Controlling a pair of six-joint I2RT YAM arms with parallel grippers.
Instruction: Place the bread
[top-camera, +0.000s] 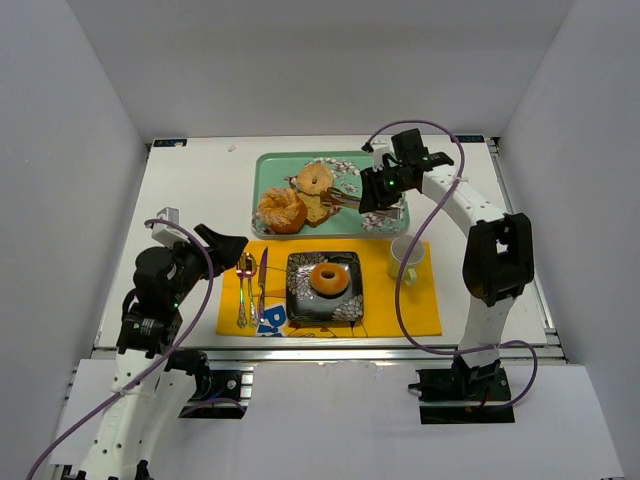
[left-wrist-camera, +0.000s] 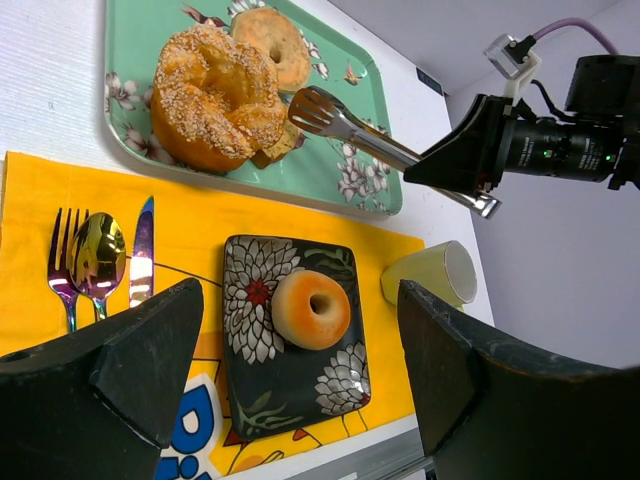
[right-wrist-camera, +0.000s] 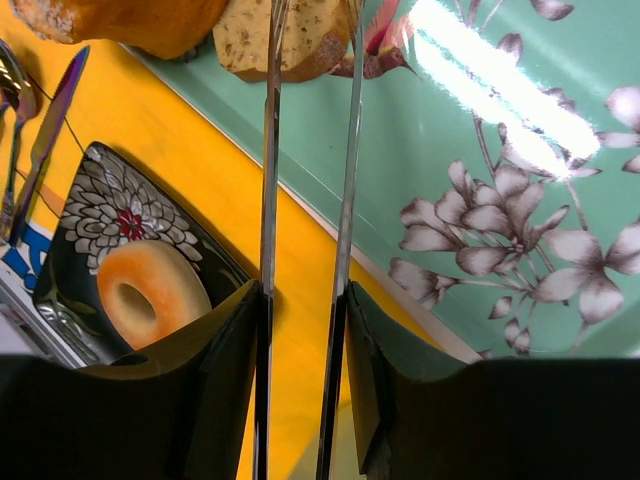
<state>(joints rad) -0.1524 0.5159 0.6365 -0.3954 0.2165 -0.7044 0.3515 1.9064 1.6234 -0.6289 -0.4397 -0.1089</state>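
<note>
The slice behind tongs looks speckled only from right wrist.

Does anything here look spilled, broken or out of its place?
Nothing stands out. The doughnut lies whole on the plate, the slice and bun sit on the tray, the cutlery lies straight beside the plate. No spill shows.
</note>
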